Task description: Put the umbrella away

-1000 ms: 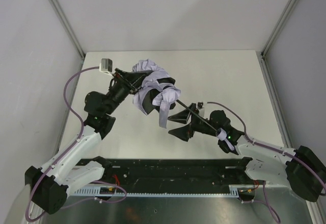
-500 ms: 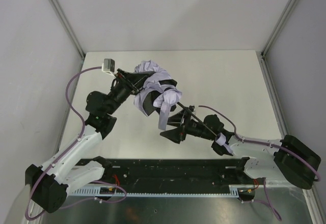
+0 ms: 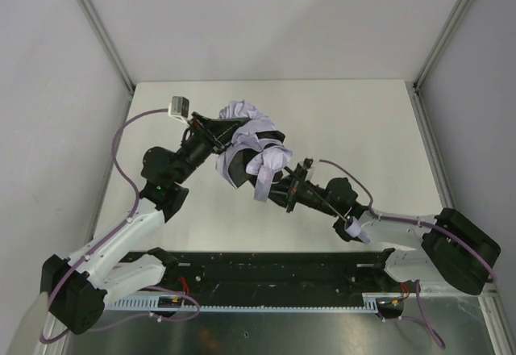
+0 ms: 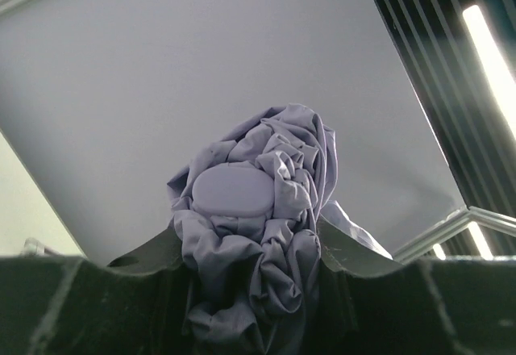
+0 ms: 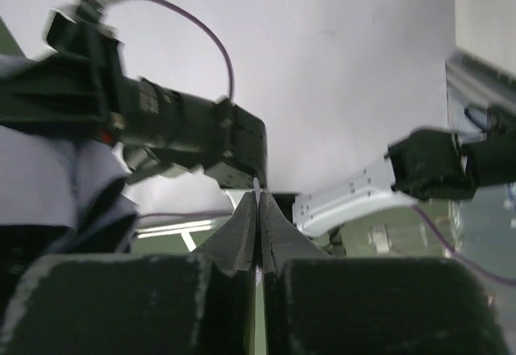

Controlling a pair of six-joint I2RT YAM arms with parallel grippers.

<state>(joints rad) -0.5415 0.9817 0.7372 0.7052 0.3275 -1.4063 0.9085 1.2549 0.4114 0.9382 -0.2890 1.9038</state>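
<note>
Left claw (image 4: 251, 262), right claw (image 5: 256, 200) grip umbrella (image 3: 254, 135) above table (image 3: 363, 121).

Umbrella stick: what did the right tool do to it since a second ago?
The right tool did nothing to the shaft; it moved toward the canopy, and its open jaws closed onto the hanging strap. The left tool still clamps the bunched canopy, about where it was.

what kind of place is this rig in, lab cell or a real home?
Most likely a lab robot cell, not a home: a white table boxed in by plain grey panels on aluminium frame posts, with a black mounting rail along the near edge. The umbrella is the one household item in view.
</note>
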